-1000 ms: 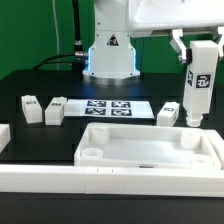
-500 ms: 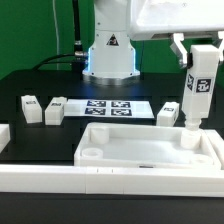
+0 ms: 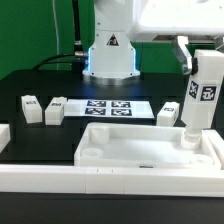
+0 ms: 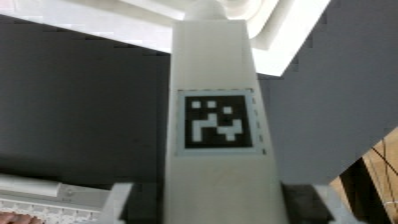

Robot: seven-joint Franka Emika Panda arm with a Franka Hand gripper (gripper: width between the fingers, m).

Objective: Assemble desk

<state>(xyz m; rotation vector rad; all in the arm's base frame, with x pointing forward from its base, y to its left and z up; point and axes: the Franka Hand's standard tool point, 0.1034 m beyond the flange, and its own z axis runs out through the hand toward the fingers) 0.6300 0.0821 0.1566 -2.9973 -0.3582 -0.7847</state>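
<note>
Claw: our two-finger claw (image 3: pixel 196 58) is clenched on the upper end of a tall white plastic block leg with a black-and-white tag (image 3: pixel 202 95). The leg hangs beneath it, leaning slightly.
Tabletop: the large white plastic tray-like tabletop with raised rim (image 3: pixel 130 128) lies below the claw and stretches away toward the exterior view's left.
Leg's foot: it is at the tray corner straight under the claw. We cannot tell whether it touches or is seated.
Done: we judge that no leg is fixed yet, and that this is the first one going in.
Left: one spare white leg (image 3: pixel 168 114) lies on the table just beside that corner. Two more spare white legs (image 3: pixel 44 109) lie well apart from the claw, toward the exterior view's left.
Edges: the raised rim hems the foot on two sides, and the nearest spare leg is close behind it.
Open room: we see free air above the tray, on the exterior view's left of the claw. The marker board (image 3: pixel 107 108) lies flat and low there.
</note>
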